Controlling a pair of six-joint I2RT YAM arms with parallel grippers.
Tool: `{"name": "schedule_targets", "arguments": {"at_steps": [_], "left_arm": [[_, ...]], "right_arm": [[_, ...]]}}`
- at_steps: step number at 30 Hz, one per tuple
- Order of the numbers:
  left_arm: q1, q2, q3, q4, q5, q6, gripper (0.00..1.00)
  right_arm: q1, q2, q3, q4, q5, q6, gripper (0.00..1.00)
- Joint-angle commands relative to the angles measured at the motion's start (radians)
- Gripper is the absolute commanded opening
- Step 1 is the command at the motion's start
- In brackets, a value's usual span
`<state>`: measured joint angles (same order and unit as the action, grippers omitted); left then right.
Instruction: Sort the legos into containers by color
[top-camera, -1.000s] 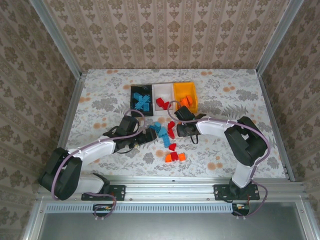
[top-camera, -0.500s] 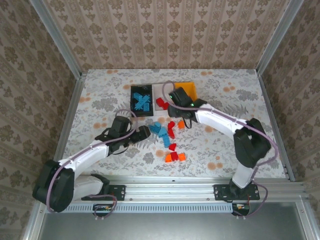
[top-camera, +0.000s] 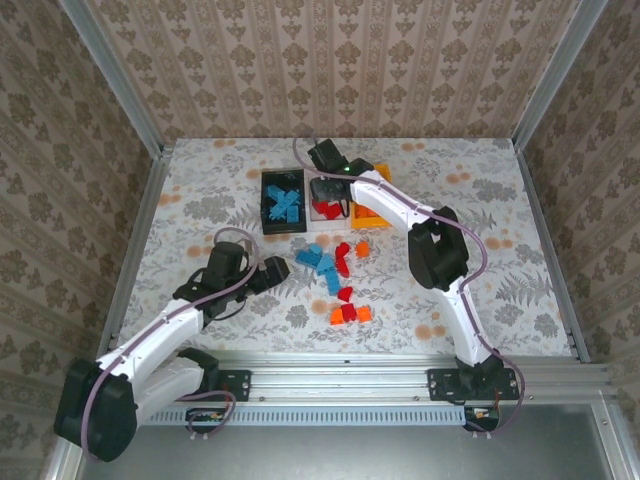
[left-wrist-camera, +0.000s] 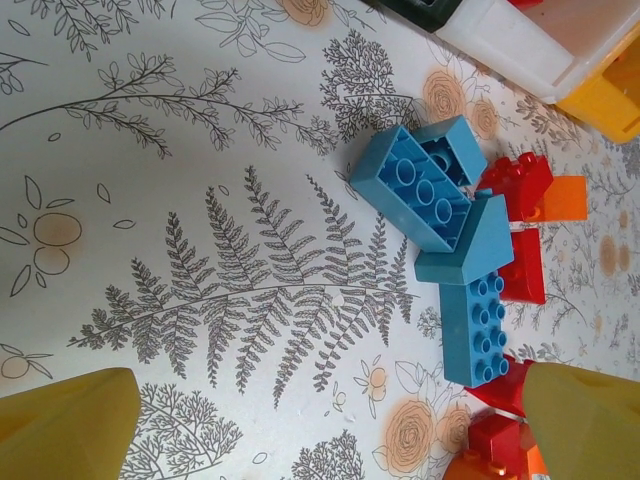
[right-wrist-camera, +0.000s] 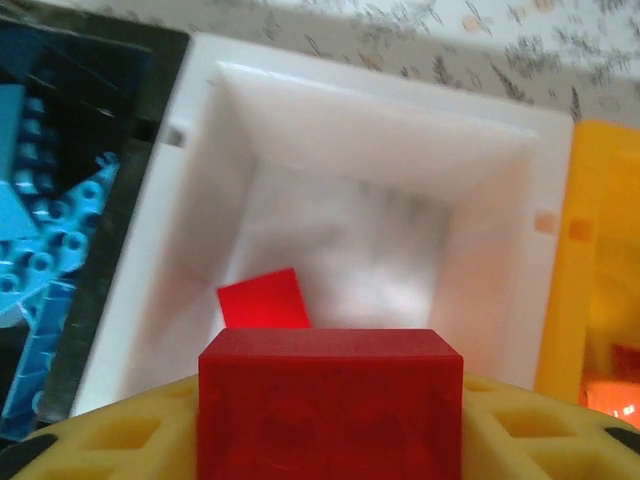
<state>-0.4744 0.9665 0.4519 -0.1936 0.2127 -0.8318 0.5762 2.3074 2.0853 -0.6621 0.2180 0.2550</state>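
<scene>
Pulled back toward lower left with the left gripper (top-camera: 268, 272), fingers spread wide, nothing between them. Swung the right gripper (top-camera: 327, 196) up from the loose legos (top-camera: 330, 268) at mid-frame to the white bin (right-wrist-camera: 500, 250) at upper centre. Pinching a red brick (right-wrist-camera: 330, 400), low in the wrist frame, above another red piece (right-wrist-camera: 262, 298) on the bin floor. Looks like the matching bin; release not yet done, plenty left to sort.

Floral-print tablecloth (top-camera: 200, 190), damask-patterned walls (top-camera: 330, 60), aluminium frame rails (top-camera: 340, 372)
</scene>
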Motion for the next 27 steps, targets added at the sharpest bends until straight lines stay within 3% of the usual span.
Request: {"name": "schedule_targets", "arguments": {"at_steps": [1,8,12,19,23,27], "left_arm": [[-0.001,0.013,-0.019,0.012,0.027,-0.01,1.0],[-0.06,0.081,0.045,0.012,0.007,0.004,1.0],[-0.098,0.138,0.101,0.004,-0.035,-0.021,1.0],[-0.139,0.36,0.241,-0.018,-0.082,-0.14,1.0],[-0.144,0.477,0.29,0.015,-0.059,-0.285,0.99],[-0.145,0.55,0.341,0.01,-0.07,-0.377,0.91]], "right_arm": [[0.007,-0.05,0.005,-0.05,0.001,-0.017,0.61],[0.014,-0.244,-0.218,0.017,0.038,-0.007,0.63],[0.019,-0.494,-0.589,0.192,0.039,0.049,0.63],[0.034,-0.852,-1.138,0.286,0.061,0.174,0.63],[0.03,-0.946,-1.261,0.284,0.068,0.185,0.63],[0.026,-0.964,-1.292,0.3,0.029,0.185,0.62]]}}
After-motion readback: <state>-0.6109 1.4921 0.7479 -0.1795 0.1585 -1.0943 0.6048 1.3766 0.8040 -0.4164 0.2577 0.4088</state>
